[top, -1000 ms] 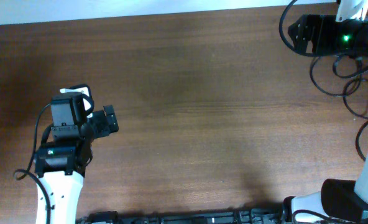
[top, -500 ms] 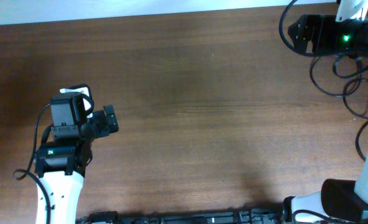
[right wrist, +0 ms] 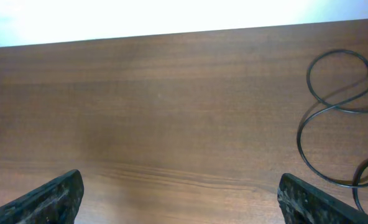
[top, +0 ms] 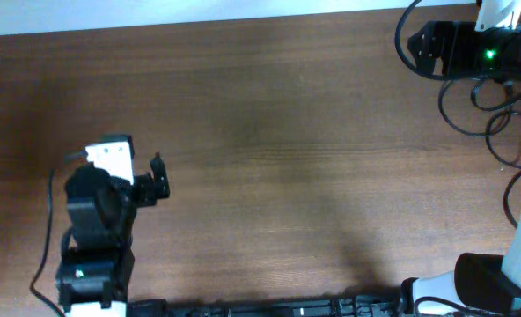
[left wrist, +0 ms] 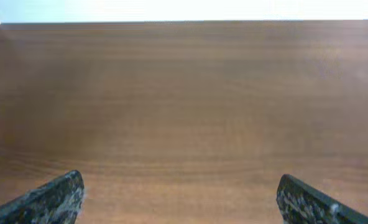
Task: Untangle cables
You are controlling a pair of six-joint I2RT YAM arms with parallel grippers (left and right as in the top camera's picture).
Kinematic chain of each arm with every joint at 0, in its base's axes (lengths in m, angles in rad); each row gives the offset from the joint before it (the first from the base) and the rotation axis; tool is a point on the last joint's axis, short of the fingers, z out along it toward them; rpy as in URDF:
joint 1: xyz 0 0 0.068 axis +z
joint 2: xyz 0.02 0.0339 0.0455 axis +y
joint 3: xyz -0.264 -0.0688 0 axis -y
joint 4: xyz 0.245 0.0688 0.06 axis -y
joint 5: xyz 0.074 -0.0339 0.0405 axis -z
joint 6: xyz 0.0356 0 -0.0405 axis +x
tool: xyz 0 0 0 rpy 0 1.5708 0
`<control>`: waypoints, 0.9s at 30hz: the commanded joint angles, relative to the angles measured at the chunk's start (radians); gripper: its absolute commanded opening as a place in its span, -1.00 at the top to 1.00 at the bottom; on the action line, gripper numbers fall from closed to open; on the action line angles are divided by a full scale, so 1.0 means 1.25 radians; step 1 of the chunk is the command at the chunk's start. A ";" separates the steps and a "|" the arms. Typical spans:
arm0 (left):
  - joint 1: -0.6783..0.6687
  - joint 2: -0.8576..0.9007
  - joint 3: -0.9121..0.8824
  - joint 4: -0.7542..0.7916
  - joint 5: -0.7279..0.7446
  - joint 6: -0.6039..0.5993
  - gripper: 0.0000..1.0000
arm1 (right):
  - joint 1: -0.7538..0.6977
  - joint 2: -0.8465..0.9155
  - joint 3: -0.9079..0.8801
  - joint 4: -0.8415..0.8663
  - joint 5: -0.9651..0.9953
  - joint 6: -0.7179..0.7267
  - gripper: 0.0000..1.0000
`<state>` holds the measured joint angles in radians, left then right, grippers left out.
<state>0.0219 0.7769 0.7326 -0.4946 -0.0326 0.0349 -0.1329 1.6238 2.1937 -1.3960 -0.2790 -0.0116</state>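
Black cables [right wrist: 324, 104] looped right of right pincer [right wrist: 181, 198], untouched; it and left pincer [left wrist: 181, 198] both gape empty; untangling looks unstarted.

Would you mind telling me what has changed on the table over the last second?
The left arm lifted and turned its tool a little; the left tool stays open, empty. The right tool and the cables did not move.
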 commanded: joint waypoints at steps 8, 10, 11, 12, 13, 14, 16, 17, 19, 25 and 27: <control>0.002 -0.183 -0.264 0.336 0.081 -0.037 -0.98 | 0.002 0.004 0.003 0.000 0.002 -0.009 -0.97; 0.002 -0.215 -0.309 0.421 0.081 -0.037 -0.98 | 0.002 0.004 0.003 0.000 0.002 -0.009 -0.97; 0.002 -0.224 -0.326 0.451 0.081 -0.037 -0.99 | 0.002 0.004 0.003 0.000 0.002 -0.009 -0.97; 0.002 -0.246 -0.368 0.534 0.081 -0.037 -0.98 | 0.002 0.004 0.003 0.000 0.002 -0.009 -0.97; 0.002 -0.260 -0.397 0.592 0.081 -0.041 -0.98 | 0.002 0.004 0.003 0.000 0.002 -0.009 -0.97; 0.002 -0.270 -0.422 0.645 0.081 -0.041 -0.98 | 0.002 0.004 0.003 0.000 0.002 -0.009 -0.97; 0.002 -0.292 -0.489 0.780 0.081 -0.041 -0.98 | 0.002 0.004 0.003 0.000 0.002 -0.009 -0.97; 0.002 -0.301 -0.515 0.823 0.080 -0.041 -0.98 | 0.002 0.004 0.003 0.000 0.002 -0.009 -0.97; 0.002 -0.322 -0.564 0.883 0.064 -0.040 -0.98 | 0.002 0.004 0.003 0.000 0.002 -0.009 -0.98; 0.003 -0.354 -0.579 0.815 0.025 -0.040 -0.99 | 0.002 0.004 0.003 0.000 0.002 -0.009 -0.97; 0.003 -0.373 -0.579 0.697 0.020 -0.040 -0.98 | 0.002 0.004 0.003 0.000 0.002 -0.009 -0.97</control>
<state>0.0223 0.3393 0.0147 0.4862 0.0181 -0.0048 -0.1329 1.6264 2.1933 -1.3956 -0.2787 -0.0124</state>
